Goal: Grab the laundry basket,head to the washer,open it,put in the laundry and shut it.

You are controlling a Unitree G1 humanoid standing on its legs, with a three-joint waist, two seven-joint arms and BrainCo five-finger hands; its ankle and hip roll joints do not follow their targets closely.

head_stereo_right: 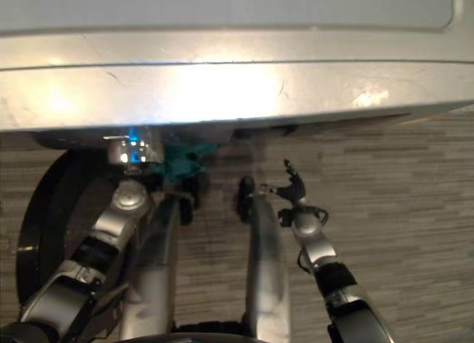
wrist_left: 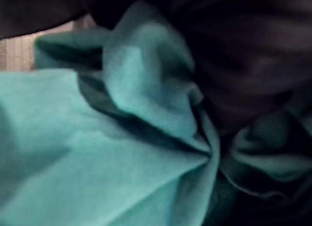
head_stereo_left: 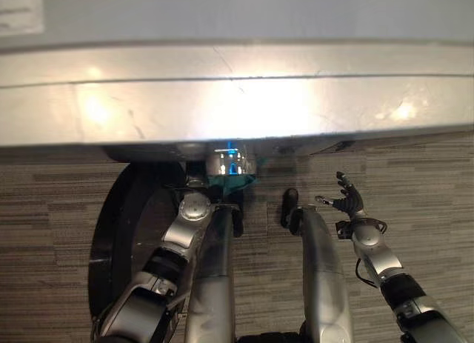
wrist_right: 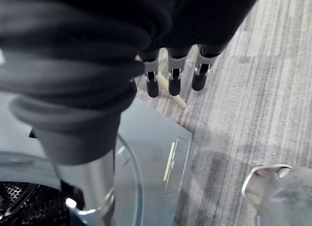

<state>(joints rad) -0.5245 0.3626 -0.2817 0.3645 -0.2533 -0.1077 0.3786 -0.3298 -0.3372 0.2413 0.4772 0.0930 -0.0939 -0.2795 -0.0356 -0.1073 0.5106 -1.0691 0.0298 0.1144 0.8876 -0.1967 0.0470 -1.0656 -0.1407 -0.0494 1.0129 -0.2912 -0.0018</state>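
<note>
Left eye view: head camera looks straight down past the washer's silver front edge [head_stereo_left: 237,98] to the striped carpet [head_stereo_left: 422,187]. Washer door [head_stereo_left: 122,232], a dark round disc, hangs swung open on the robot's left.

Teal garment [head_stereo_left: 231,181] shows as a small bunch tucked just under the washer's edge, directly ahead of the left arm, which reaches forward and under that edge. Left hand itself is hidden there; cannot tell its state. In the left wrist view the teal cloth [wrist_left: 97,153] is pressed right up against the camera, crumpled in folds, with the hand's own dark, ribbed surface beside it.

Right hand [head_stereo_left: 348,198] hangs over bare carpet, well apart from the garment, off to the robot's right. In the right wrist view its fingers [wrist_right: 175,79] are straight and relaxed, holding nothing; the glass door [wrist_right: 122,177] and a bit of perforated drum [wrist_right: 19,206] show beneath.

Key relation: garment lies dead ahead of the left arm, at the opening, so the left is by far the nearer. Bunched as it is, no clear long axis can be read; the bundle seems to face inward, toward the drum.

Judgement: loading step under way; door not yet shut.
</note>
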